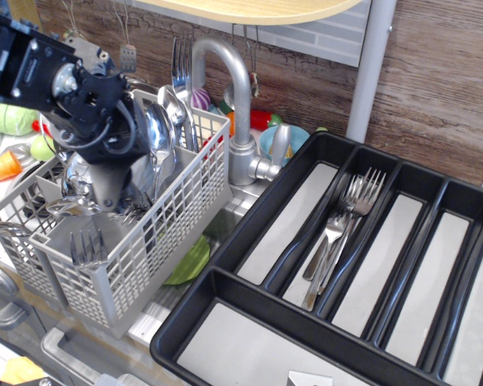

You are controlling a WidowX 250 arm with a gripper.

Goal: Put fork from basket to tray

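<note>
Your fork (134, 215) sits tines-up in the basket (157, 241), mid compartment, jammed against spoons (157, 133). The end effector (117, 197) is plunged in at its 10 o'clock; can't tell if it's closed. Risk: you snag a spoon too, or tip the basket. The tray (225, 318) sits at 3 o'clock.

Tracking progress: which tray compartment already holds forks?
The second long compartment from the left of the tray; its neighbours show only bare grey bottoms.

Wood-plank wall (435, 72), pale shelf (266, 10)
</note>
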